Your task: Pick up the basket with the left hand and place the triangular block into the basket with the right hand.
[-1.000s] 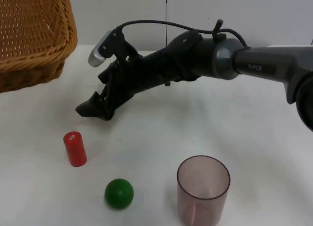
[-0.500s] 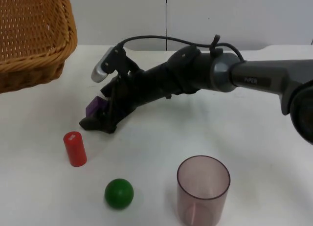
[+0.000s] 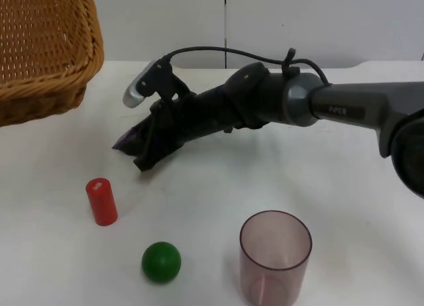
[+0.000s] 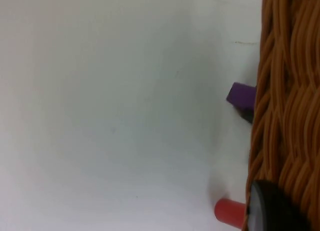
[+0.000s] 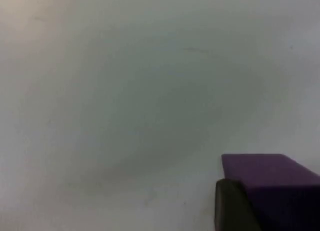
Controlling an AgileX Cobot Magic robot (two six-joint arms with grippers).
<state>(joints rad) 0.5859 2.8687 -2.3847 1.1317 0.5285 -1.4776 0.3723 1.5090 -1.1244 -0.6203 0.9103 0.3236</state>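
The woven wicker basket [image 3: 40, 48] hangs above the table's far left corner. Its wall [image 4: 290, 91] fills the side of the left wrist view, where my left gripper's black fingertip [image 4: 272, 208] presses on the rim, shut on it. The purple triangular block [image 3: 124, 141] is on the table, left of centre. My right gripper [image 3: 138, 153] is shut on it. In the right wrist view the block [image 5: 270, 173] sits against a black finger [image 5: 232, 206]. The left wrist view shows the block [image 4: 241, 94] just beside the basket wall.
A red cylinder [image 3: 101, 201] stands in front of the right gripper, with a green ball [image 3: 161, 261] nearer the front edge. A tinted see-through cup [image 3: 275, 256] stands at the front centre. The right arm stretches across the table from the right.
The right gripper has moved down and closed on the purple block, pulling back slightly. The basket has stayed in place.
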